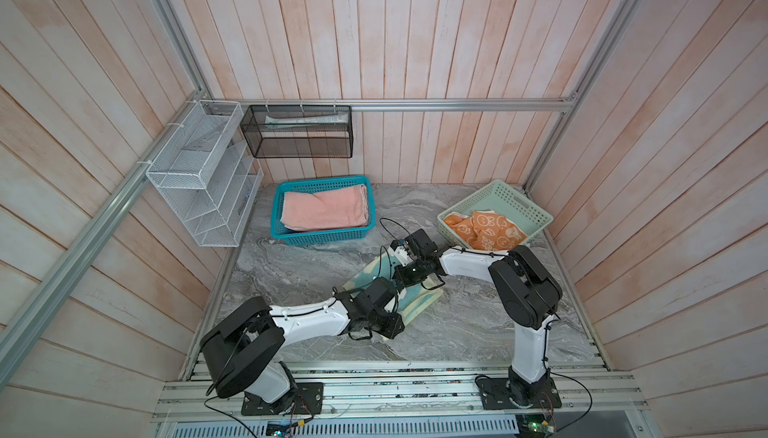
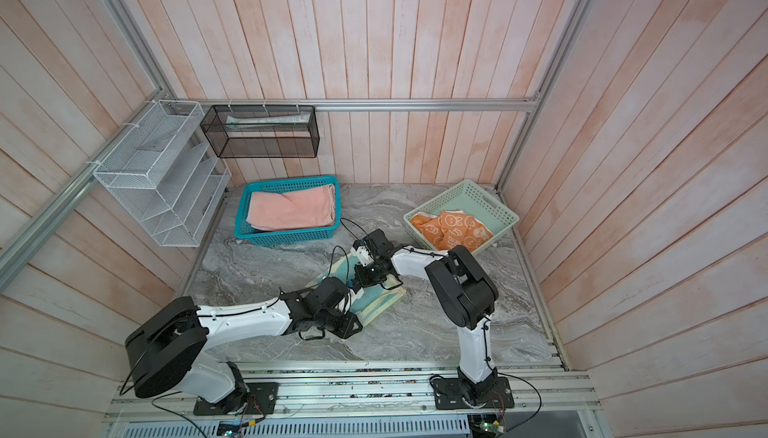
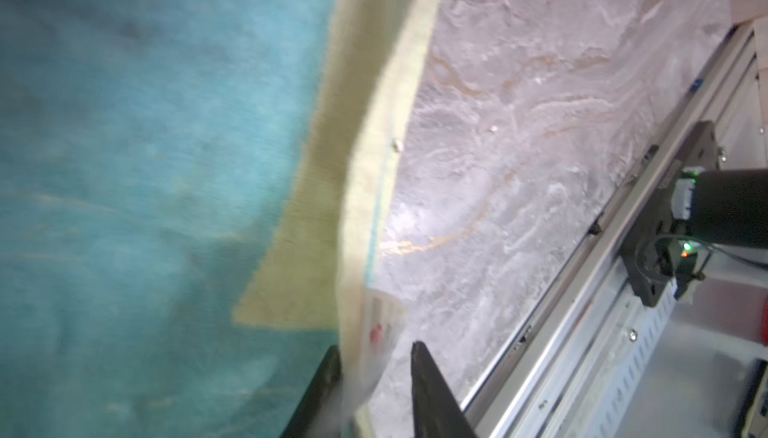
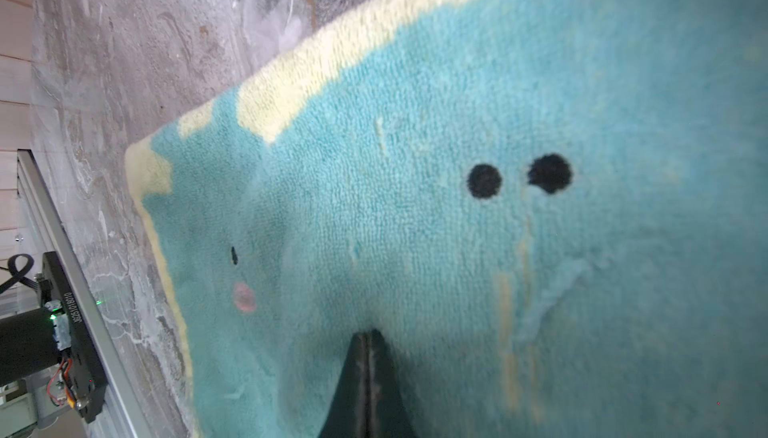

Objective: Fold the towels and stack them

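A pale yellow towel with a teal pattern (image 1: pixel 419 303) (image 2: pixel 382 300) lies folded on the marble table, mostly hidden under both wrists. My left gripper (image 3: pixel 374 350) (image 1: pixel 395 327) is at its near edge, mostly shut, with the yellow hem (image 3: pixel 357 248) and a white tag between the jaws. My right gripper (image 4: pixel 368 334) (image 1: pixel 401 278) is shut, its tips pressing down on the teal face (image 4: pixel 457 144). A salmon pink towel (image 1: pixel 326 209) (image 2: pixel 293 209) lies folded in the teal basket (image 1: pixel 324 236). An orange towel with white rabbits (image 1: pixel 486 228) (image 2: pixel 453 228) lies crumpled in the pale green tray (image 1: pixel 515 203).
A white wire rack (image 1: pixel 203 174) and a black mesh basket (image 1: pixel 299 132) hang on the back left walls. Aluminium rails (image 1: pixel 374 373) carry both arm bases along the front edge. Wooden panels close in the sides.
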{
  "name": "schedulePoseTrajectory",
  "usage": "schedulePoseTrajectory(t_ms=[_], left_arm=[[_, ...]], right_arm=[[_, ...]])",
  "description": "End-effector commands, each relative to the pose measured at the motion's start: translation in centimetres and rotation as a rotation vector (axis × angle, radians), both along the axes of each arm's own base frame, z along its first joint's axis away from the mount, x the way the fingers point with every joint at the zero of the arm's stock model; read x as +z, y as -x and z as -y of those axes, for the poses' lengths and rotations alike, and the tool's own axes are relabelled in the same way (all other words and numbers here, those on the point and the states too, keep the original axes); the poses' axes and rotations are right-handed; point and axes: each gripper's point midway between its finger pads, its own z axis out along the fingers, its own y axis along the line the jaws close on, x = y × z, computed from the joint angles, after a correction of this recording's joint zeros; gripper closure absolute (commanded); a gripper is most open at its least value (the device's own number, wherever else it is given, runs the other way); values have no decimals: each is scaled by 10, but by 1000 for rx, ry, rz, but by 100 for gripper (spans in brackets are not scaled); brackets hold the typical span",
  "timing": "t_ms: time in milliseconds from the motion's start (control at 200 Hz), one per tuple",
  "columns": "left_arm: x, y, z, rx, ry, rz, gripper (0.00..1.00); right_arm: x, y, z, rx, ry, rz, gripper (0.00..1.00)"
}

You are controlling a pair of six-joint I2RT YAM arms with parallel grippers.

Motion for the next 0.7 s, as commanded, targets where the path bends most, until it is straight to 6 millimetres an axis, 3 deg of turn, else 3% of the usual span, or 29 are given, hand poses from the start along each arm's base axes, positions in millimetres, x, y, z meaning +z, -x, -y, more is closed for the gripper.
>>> schedulePoseTrajectory(t_ms=[0,180,195,275,360,540,615,695], left_arm=[[12,3,-6,-6,7,66,70],[30,-14,-18,93,69,150,70],[30,-23,-24,133,73,144,70],[19,-37,-35,226,85,73,71],[6,-47,-41,295,79,9,71],[-18,-56,-41,344,64,-73,71],[-26,-62,-48,387,43,-105,71],[-26,-72,-57,439,61,-119,70]], right_arm=[[-30,13,23,-41,123,-55,100],[-20,16,28,-54,123,-36,99],[-19,17,29,-55,121,-36,97],[-11,21,32,-61,108,-26,90],[-12,31,41,-68,117,-38,90],[-24,75,71,-109,149,-136,90],[-15,90,76,-124,129,-144,88],[8,91,77,-143,100,-106,81]])
